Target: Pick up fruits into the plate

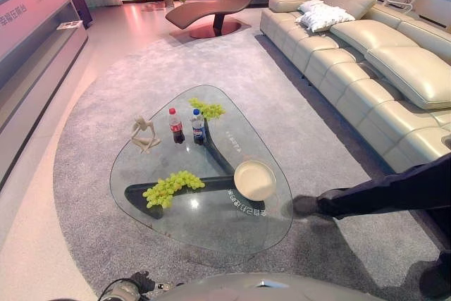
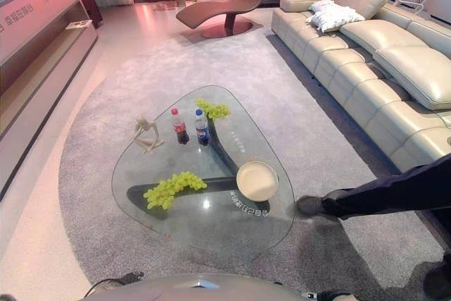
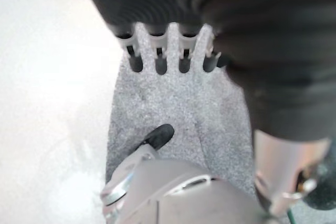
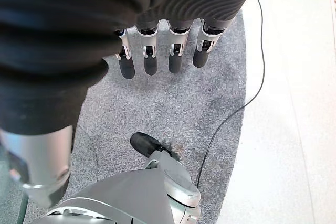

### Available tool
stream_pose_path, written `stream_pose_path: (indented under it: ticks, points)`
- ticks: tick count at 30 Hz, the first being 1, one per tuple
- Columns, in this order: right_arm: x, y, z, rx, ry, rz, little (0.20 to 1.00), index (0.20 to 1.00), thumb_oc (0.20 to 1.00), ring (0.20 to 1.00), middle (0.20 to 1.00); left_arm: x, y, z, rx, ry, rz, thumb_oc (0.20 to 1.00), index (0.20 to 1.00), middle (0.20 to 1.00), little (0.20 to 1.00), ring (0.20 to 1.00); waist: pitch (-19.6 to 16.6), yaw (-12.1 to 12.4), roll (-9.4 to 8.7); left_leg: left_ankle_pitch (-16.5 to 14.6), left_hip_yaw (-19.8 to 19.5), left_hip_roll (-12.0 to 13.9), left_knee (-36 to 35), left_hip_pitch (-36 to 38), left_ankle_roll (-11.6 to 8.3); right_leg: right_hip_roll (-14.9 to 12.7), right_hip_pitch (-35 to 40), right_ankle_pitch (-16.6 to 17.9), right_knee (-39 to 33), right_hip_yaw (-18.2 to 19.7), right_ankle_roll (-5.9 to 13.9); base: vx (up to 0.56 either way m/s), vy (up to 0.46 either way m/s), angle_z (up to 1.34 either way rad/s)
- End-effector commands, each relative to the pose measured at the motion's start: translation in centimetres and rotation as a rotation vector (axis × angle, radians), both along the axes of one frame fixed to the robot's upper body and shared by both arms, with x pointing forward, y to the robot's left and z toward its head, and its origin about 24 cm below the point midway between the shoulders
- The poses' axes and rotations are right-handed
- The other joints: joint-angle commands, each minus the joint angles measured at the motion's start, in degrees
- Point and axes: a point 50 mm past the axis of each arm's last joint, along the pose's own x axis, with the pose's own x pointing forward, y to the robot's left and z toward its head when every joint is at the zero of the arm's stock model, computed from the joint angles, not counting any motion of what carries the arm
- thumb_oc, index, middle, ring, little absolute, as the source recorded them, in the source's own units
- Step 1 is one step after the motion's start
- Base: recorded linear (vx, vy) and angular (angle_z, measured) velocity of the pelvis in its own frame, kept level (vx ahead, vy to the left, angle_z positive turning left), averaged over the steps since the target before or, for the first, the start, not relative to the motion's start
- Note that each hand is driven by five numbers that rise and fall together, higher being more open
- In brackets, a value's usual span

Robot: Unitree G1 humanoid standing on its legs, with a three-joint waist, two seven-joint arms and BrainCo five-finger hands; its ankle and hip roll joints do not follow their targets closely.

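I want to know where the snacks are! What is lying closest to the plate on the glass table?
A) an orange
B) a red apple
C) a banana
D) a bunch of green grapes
D: a bunch of green grapes lies on the glass table just beside the empty plate, while a second grape bunch sits farther off by the two bottles.

Two green grape bunches (image 1: 173,187) (image 1: 207,109) on glass table (image 1: 204,227), empty cream plate (image 1: 254,180)
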Motion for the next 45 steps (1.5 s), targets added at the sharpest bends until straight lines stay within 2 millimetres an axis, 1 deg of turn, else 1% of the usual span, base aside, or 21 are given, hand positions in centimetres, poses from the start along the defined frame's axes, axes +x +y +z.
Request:
stream_pose_path:
  ticks: [1, 4, 12, 16, 21, 24, 27, 30, 31, 32, 33, 34, 35, 37, 39, 40, 41, 42, 43, 44, 45]
  points:
    - [2.5, 0.3, 0.2, -0.022, -0.019, 0.018, 1.000, 1.000, 1.000, 1.000, 1.000, 2.1, 0.2, 0.4, -0.003, -0.044, -0.033, 1.000, 1.000, 1.000, 1.000, 1.000, 3.16, 0.24, -0.57, -6.12, 0.12, -1.09, 0.96, 1.37, 2.21, -0.97, 2.26, -3.55, 1.87, -1.88, 0.45, 0.00, 0.000, 0.00]
    - [2.4, 0.3, 0.2, -0.023, -0.017, 0.018, 1.000, 1.000, 1.000, 1.000, 1.000, 2.4, 0.0, 0.4, -0.011, -0.066, -0.035, 1.000, 1.000, 1.000, 1.000, 1.000, 3.24, 0.13, -0.56, -6.10, 0.20, -1.06, 0.98, 1.32, 2.20, -0.96, 2.16, -3.52, 1.90, -1.73, 0.51, 0.00, 0.000, 0.00]
    - [2.5, 0.2, 0.2, -0.013, -0.026, 0.000, 1.000, 1.000, 1.000, 1.000, 1.000, 2.7, 0.4, 0.6, 0.041, -0.084, -0.063, 1.000, 1.000, 1.000, 1.000, 1.000, 3.49, -0.04, -0.49, -5.99, 0.35, -0.98, 0.97, 1.18, 2.13, -0.83, 1.96, -3.56, 1.92, -1.64, 0.48, 0.00, 0.000, 0.00]
    - [2.9, 0.1, 0.3, -0.005, -0.055, -0.025, 1.000, 1.000, 1.000, 1.000, 1.000, 3.4, 0.5, 0.9, 0.069, -0.127, -0.106, 1.000, 1.000, 1.000, 1.000, 1.000, 3.97, -0.40, -0.33, -5.92, 0.60, -0.94, 0.99, 1.03, 2.18, -0.57, 1.61, -3.72, 2.16, -1.23, 0.38, 0.00, -0.003, -0.01]
    - [2.3, -0.8, 0.5, -0.031, -0.045, -0.075, 1.000, 1.000, 1.000, 1.000, 1.000, 5.2, 1.3, 1.8, 0.152, -0.261, -0.095, 1.000, 1.000, 1.000, 1.000, 1.000, 4.39, -1.07, -0.12, -5.63, 1.24, -0.80, 0.78, 0.90, 2.10, -0.37, 1.29, -3.61, 2.06, -0.89, 0.45, 0.00, -0.008, -0.04]
    - [2.1, -1.5, 0.7, -0.044, -0.039, -0.095, 1.000, 1.000, 1.000, 1.000, 1.000, 7.1, 1.7, 2.8, 0.216, -0.363, -0.128, 1.000, 1.000, 1.000, 1.000, 1.000, 5.06, -1.36, 0.01, -5.38, 1.65, -0.63, 1.12, 0.24, 1.90, -0.41, 0.51, -3.60, 2.43, -0.50, 0.54, -0.03, -0.015, -0.03]
    - [2.9, -2.1, 1.1, -0.051, -0.058, -0.109, 1.000, 1.000, 1.000, 1.000, 1.000, 9.5, 1.8, 4.1, 0.281, -0.470, -0.170, 1.000, 1.000, 1.000, 1.000, 1.000, 6.34, -1.61, 0.35, -5.03, 1.94, -0.53, 1.38, -0.86, 1.94, -0.39, -0.91, -3.51, 2.92, -0.02, 0.44, -0.08, -0.013, -0.03]
    - [4.2, -2.4, 1.5, -0.060, -0.084, -0.098, 1.000, 1.000, 1.000, 1.000, 1.000, 12.8, 1.4, 5.9, 0.367, -0.584, -0.258, 1.000, 1.000, 1.000, 1.000, 1.000, 7.92, -2.19, 1.02, -4.52, 2.12, -0.63, 1.49, -2.53, 2.03, -0.36, -3.06, -3.20, 3.31, 0.80, 0.40, -0.14, 0.017, -0.06]
    - [5.0, -2.6, 1.7, -0.064, -0.105, -0.094, 1.000, 1.000, 1.000, 1.000, 1.000, 14.2, 1.4, 6.8, 0.392, -0.627, -0.280, 1.000, 1.000, 1.000, 1.000, 1.000, 8.92, -2.45, 1.32, -4.26, 2.03, -0.65, 1.52, -3.36, 2.02, -0.36, -4.13, -3.09, 3.55, 1.20, 0.33, -0.25, 0.053, -0.09]
    - [6.2, -2.7, 2.0, -0.071, -0.135, -0.093, 1.000, 1.000, 1.000, 1.000, 1.000, 16.1, 1.6, 8.3, 0.421, -0.690, -0.292, 1.000, 1.000, 1.000, 1.000, 1.000, 10.38, -2.82, 1.79, -3.94, 1.91, -0.70, 1.43, -4.42, 2.04, -0.29, -5.46, -2.96, 3.88, 1.62, 0.17, -0.23, 0.064, -0.15]
    - [6.6, -2.8, 2.2, -0.074, -0.150, -0.098, 1.000, 1.000, 1.000, 1.000, 1.000, 17.3, 1.8, 9.3, 0.442, -0.727, -0.295, 1.000, 1.000, 1.000, 1.000, 1.000, 11.12, -3.09, 2.07, -3.78, 1.83, -0.88, 1.21, -4.68, 2.16, -0.16, -5.84, -2.78, 3.80, 1.88, 0.10, -0.13, 0.066, -0.13]
    - [6.6, -2.8, 2.2, -0.074, -0.155, -0.107, 1.000, 1.000, 1.000, 1.000, 1.000, 18.1, 2.0, 10.1, 0.465, -0.764, -0.310, 1.000, 1.000, 1.000, 1.000, 1.000, 11.55, -3.35, 2.28, -3.74, 1.77, -1.10, 0.99, -4.72, 2.29, -0.09, -5.91, -2.67, 3.65, 2.02, 0.11, 0.04, 0.054, -0.06]
    - [6.2, -3.0, 2.1, -0.067, -0.152, -0.117, 1.000, 1.000, 1.000, 1.000, 1.000, 19.0, 2.5, 11.3, 0.492, -0.805, -0.330, 1.000, 1.000, 1.000, 1.000, 1.000, 11.83, -3.66, 2.44, -3.88, 1.63, -1.45, 0.78, -4.49, 2.45, -0.04, -5.65, -2.68, 3.41, 2.13, 0.18, 0.11, 0.039, 0.02]
    - [5.5, -3.1, 2.0, -0.066, -0.163, -0.118, 1.000, 1.000, 1.000, 1.000, 1.000, 20.2, 3.0, 13.0, 0.531, -0.856, -0.372, 1.000, 1.000, 1.000, 1.000, 1.000, 12.08, -3.92, 2.43, -3.94, 1.38, -1.70, 0.73, -4.34, 2.41, -0.14, -5.30, -2.68, 3.21, 2.12, 0.33, 0.12, 0.009, -0.02]
    - [5.5, -3.2, 2.0, -0.072, -0.168, -0.107, 1.000, 1.000, 1.000, 1.000, 1.000, 21.2, 3.1, 14.4, 0.556, -0.892, -0.402, 1.000, 1.000, 1.000, 1.000, 1.000, 12.49, -4.03, 2.32, -3.93, 1.42, -1.82, 0.82, -4.67, 2.34, -0.23, -5.43, -2.62, 3.09, 2.03, 0.44, 0.03, -0.002, -0.01]
    - [5.8, -3.4, 2.2, -0.075, -0.177, -0.101, 1.000, 1.000, 1.000, 1.000, 1.000, 22.6, 3.2, 16.1, 0.589, -0.928, -0.451, 1.000, 1.000, 1.000, 1.000, 1.000, 13.14, -4.20, 2.28, -3.78, 1.61, -1.84, 0.97, -5.47, 2.28, -0.29, -6.22, -2.50, 3.22, 2.07, 0.43, -0.07, 0.002, 0.00]
    - [6.2, -3.5, 2.4, -0.080, -0.190, -0.102, 1.000, 1.000, 1.000, 1.000, 1.000, 23.5, 3.3, 17.5, 0.618, -0.949, -0.486, 1.000, 1.000, 1.000, 1.000, 1.000, 13.87, -4.37, 2.26, -3.53, 1.77, -1.80, 1.14, -6.36, 2.21, -0.29, -7.16, -2.41, 3.54, 2.15, 0.34, -0.10, 0.003, -0.01]
    - [6.5, -3.6, 2.5, -0.083, -0.199, -0.102, 1.000, 1.000, 1.000, 1.000, 1.000, 24.0, 3.5, 18.2, 0.631, -0.959, -0.498, 1.000, 1.000, 1.000, 1.000, 1.000, 14.28, -4.49, 2.28, -3.44, 1.86, -1.82, 1.24, -6.86, 2.20, -0.27, -7.71, -2.39, 3.72, 2.21, 0.29, -0.13, 0.012, 0.00]
    - [6.9, -3.9, 2.7, -0.088, -0.212, -0.102, 1.000, 1.000, 1.000, 1.000, 1.000, 24.8, 3.6, 19.4, 0.657, -0.976, -0.526, 1.000, 1.000, 1.000, 1.000, 1.000, 14.96, -4.67, 2.31, -3.30, 1.99, -1.86, 1.45, -7.74, 2.20, -0.24, -8.68, -2.38, 4.08, 2.38, 0.18, -0.12, 0.028, -0.01]
    - [7.5, -4.2, 3.0, -0.093, -0.229, -0.096, 1.000, 1.000, 1.000, 1.000, 1.000, 25.6, 3.7, 20.8, 0.689, -0.998, -0.554, 1.000, 1.000, 1.000, 1.000, 1.000, 15.90, -4.97, 2.33, -3.17, 2.13, -1.93, 1.78, -8.68, 2.23, -0.18, -9.82, -2.44, 4.64, 2.67, 0.00, -0.15, 0.048, -0.02]
    - [8.5, -4.5, 3.5, -0.098, -0.256, -0.080, 1.000, 1.000, 1.000, 1.000, 1.000, 26.6, 3.8, 22.5, 0.739, -1.016, -0.585, 1.000, 1.000, 1.000, 1.000, 1.000, 17.39, -5.44, 2.23, -3.13, 2.29, -2.05, 2.71, -10.25, 2.25, 0.01, -11.47, -2.48, 5.45, 3.25, -0.28, -0.12, 0.041, -0.04]
